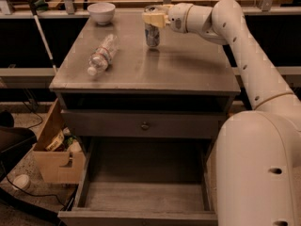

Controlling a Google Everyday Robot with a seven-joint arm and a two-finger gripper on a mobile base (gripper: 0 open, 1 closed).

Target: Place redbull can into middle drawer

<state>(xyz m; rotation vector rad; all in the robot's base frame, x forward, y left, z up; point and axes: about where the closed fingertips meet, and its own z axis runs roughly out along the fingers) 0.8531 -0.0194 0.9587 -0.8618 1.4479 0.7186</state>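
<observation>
the gripper [153, 19] is sitting at the top of the can [152, 36]. the can is held just off the surface, toward the back, well apart from the bottle [102, 54] and bowl [101, 12]. the gripper is squeezing it. this is looking like the start of the lifting step. next it is needing more of a lift, then a trip down into the open drawer [146, 197].

Tool [154, 18] at redbull can [152, 35] atop cabinet [188, 72]
</observation>
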